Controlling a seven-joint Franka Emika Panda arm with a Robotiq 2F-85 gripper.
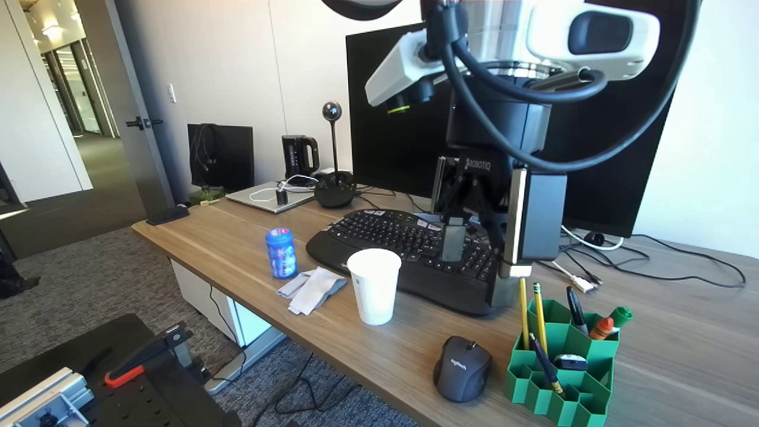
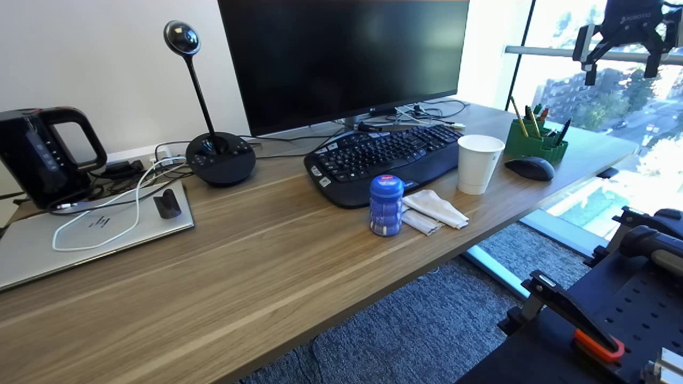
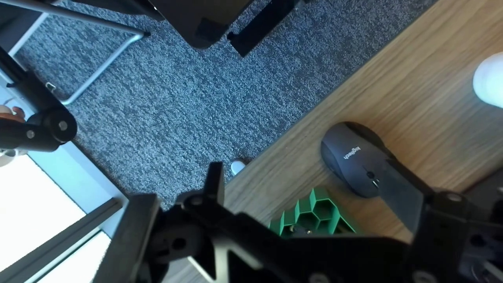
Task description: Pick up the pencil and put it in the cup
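Gripper (image 2: 620, 74) up in the air, well clear of the desk (image 2: 240, 277), jaws wide apart. Two yellow pencils (image 1: 540, 314) standing in the green pencil holder (image 1: 541, 403); can't tell which one is meant. White disposable cup (image 1: 375, 290) upright on the desk, between the black keyboard (image 1: 409, 243) and the desk's front edge. Logitech mouse (image 1: 462, 369) sits between cup and holder, just beside the latter. Blue canister (image 2: 386, 208) stands on the far side of the cup from the holder.

White cup (image 2: 478, 166) upright on wooden desk (image 2: 240, 277), yellow pencil (image 2: 519, 116) leaning in green holder (image 2: 534, 146), tool (image 2: 620, 72) aloft, jaws spread
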